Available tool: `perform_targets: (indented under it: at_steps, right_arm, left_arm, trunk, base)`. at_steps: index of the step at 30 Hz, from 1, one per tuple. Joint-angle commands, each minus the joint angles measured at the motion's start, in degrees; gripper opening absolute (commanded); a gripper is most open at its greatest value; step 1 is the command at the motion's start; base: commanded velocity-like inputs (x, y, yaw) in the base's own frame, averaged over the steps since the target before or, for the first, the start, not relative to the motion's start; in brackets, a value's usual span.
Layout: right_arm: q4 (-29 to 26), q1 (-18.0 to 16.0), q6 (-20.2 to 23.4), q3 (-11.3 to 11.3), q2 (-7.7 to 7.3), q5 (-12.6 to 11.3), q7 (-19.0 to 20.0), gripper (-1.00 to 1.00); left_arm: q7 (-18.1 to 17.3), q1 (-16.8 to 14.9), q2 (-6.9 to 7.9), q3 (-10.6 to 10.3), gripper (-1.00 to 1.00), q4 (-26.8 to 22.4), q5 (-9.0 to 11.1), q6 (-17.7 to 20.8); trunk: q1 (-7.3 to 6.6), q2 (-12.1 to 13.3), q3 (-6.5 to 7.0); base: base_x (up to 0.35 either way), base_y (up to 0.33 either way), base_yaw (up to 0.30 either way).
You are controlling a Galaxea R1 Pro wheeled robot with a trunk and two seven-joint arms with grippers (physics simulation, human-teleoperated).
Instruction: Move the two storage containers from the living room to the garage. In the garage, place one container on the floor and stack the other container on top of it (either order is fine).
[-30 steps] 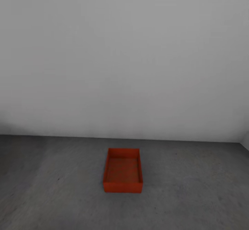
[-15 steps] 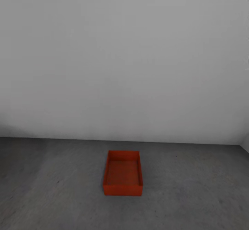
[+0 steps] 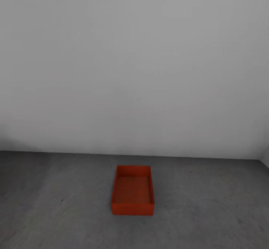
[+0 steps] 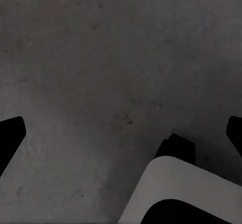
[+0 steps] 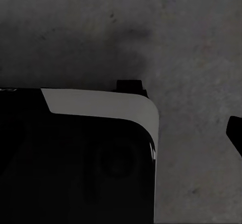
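One red-orange storage container stands open-topped and empty on the dark grey concrete floor of the garage, a short way in front of the white-grey wall. My left gripper hangs open over bare floor, its black fingertips far apart with nothing between them. One black fingertip of my right gripper shows at the picture's edge above the floor, spread wide and holding nothing.
A plain wall closes the room behind the container, with a corner at the far right. Parts of my own grey-and-black base sit under both wrists.
The whole head picture has shifted slightly downward, so the camera moved. The container has kept its place on the floor.
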Motion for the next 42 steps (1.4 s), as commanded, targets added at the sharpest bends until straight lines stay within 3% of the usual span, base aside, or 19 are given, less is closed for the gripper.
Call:
perform_targets:
  at_steps: [1, 29, 42]
  right_arm:
    - [0.2, 0.1, -0.4, 0.3, -0.01, -0.4, 0.2, 1.0]
    - [0.2, 0.2, -0.6, 0.3, -0.04, -0.4, 0.2, 1.0]
    - [0.2, 0.2, -0.4, 0.1, -0.26, -1.0, -1.9, 1.0]
  left_arm:
    - [0.1, 0.0, -0.02, -0.3, 1.0, 0.0, 0.5, -0.2]
    - [0.1, 0.0, -0.02, -0.3, 1.0, 0.0, 0.5, -0.2]
    - [0.1, 0.0, -0.01, -0.3, 1.0, 0.0, 0.5, -0.2]
  trunk:
    - [0.0, 0.0, 0.04]
    - [0.0, 0.0, 2.61]
    - [0.0, 0.0, 2.79]
  base:
    - [0.0, 0.0, 0.0]
    - [0.0, 0.0, 0.0]
    - [0.0, 0.0, -0.122]
